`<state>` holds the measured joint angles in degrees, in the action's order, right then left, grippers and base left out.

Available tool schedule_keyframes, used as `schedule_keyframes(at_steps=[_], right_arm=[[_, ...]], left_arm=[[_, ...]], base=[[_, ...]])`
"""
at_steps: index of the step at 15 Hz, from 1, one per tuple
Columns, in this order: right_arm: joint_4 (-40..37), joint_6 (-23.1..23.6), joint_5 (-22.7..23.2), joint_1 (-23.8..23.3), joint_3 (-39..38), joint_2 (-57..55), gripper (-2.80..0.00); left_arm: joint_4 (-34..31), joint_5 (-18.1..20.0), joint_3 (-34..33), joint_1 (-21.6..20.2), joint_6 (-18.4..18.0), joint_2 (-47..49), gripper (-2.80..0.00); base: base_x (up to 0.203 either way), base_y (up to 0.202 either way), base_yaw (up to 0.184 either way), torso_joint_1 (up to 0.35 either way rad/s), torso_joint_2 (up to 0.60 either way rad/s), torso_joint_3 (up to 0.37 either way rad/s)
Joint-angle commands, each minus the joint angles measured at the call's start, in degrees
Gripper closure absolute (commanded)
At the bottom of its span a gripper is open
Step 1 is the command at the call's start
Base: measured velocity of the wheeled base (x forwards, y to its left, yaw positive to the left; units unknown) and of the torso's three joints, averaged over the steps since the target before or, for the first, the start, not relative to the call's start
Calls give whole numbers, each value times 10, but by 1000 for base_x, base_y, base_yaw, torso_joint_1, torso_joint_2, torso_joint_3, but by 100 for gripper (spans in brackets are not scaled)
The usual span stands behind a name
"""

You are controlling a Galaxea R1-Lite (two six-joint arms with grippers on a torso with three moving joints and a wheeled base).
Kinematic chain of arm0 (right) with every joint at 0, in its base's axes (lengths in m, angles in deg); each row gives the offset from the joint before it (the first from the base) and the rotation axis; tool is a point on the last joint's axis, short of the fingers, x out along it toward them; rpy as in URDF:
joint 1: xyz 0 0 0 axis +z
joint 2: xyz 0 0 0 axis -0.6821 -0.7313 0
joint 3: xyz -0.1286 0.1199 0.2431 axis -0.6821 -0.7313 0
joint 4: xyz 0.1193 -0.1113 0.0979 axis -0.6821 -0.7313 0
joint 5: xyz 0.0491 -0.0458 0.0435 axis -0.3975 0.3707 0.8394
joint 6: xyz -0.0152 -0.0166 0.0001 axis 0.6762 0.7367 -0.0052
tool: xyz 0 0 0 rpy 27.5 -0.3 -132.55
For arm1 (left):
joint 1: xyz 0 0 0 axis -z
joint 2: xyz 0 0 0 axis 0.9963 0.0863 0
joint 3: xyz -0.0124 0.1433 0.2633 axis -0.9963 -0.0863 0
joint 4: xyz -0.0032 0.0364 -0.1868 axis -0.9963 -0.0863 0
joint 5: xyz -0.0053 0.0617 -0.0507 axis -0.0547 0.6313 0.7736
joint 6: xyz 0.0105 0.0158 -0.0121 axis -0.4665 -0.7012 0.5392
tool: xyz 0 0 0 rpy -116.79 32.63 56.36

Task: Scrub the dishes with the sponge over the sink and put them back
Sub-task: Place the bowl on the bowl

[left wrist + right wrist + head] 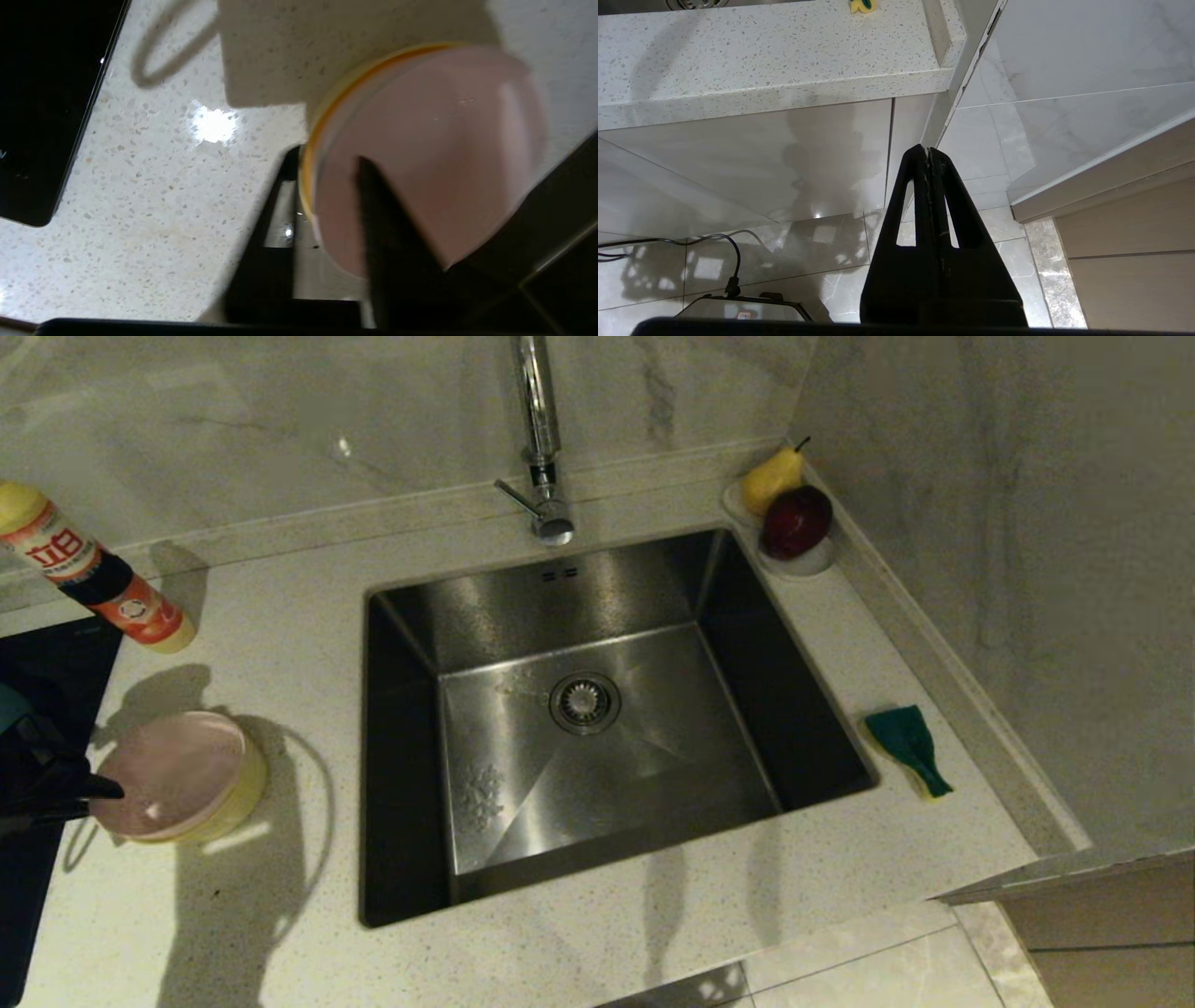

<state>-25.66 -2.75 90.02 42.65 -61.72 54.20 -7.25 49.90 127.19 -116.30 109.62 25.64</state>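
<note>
Speckled white countertop (pixel 280 616) carries stacked smooth plastic bowls, pale pink in yellow (pixel 177 779); left gripper (pixel 322 210) straddles their rim, jaws slightly parted. Right gripper (pixel 928 151) hangs below, jaws pressed together.

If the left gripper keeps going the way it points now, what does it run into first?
Most likely the pink bowl: the left gripper straddles the near rim of the bowl stack, one finger inside it, so pushing on would probably press the stack down against the counter. Depth is unclear.
</note>
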Motion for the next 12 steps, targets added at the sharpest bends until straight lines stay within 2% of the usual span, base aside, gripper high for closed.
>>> schedule_keyframes(at_steps=[1,5,7,9,10,11,12], right_arm=[[0,0,0,0,0,-1,0],[0,0,0,0,0,-1,0],[0,0,0,0,0,-1,0],[0,0,0,0,0,-1,0],[0,0,0,0,0,-1,0],[0,0,0,0,0,-1,0],[0,0,0,0,0,-1,0]], left_arm=[[-1,3,6,0,6,-20,-280],[-11,3,36,-1,19,-53,-280],[-14,-9,66,-6,29,-85,-280],[-13,-75,80,-10,28,-95,-280],[-14,-97,82,-10,25,-96,-20],[-16,-109,81,-10,25,-95,0],[-23,-120,82,-11,25,-91,0]], base=[[0,0,0,0,0,0],[0,0,0,0,0,0],[0,0,0,0,0,0],[0,0,0,0,0,0],[0,0,0,0,0,0],[0,0,0,0,0,0],[0,0,0,0,0,0]])
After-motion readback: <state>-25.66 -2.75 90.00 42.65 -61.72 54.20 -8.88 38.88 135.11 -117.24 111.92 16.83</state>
